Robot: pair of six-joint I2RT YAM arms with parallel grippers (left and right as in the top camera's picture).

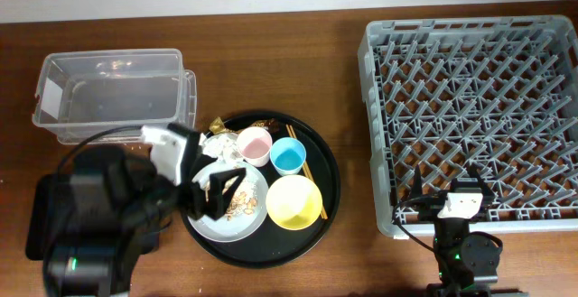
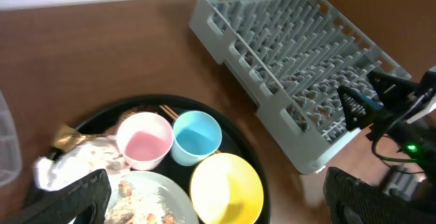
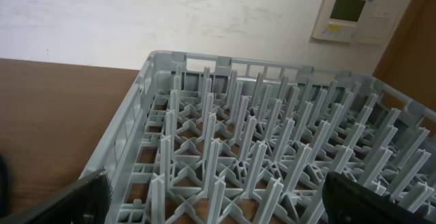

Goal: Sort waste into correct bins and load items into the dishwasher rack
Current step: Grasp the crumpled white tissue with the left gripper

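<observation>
Jaws spread wide on both arms: the left gripper (image 1: 217, 198) hangs over the grey plate (image 1: 230, 231) and its food scraps (image 1: 242, 207), hemmed by crumpled paper (image 1: 217, 143), pink cup (image 1: 255, 141), blue cup (image 1: 289, 157) and yellow bowl (image 1: 293, 200) on the round black tray (image 1: 327, 166). The right gripper (image 1: 456, 193) sits at the dishwasher rack (image 1: 470, 89)'s near edge. Bare table separates tray and rack; the clear tub (image 1: 108, 98) stands just beside the tray's far-left rim.
</observation>
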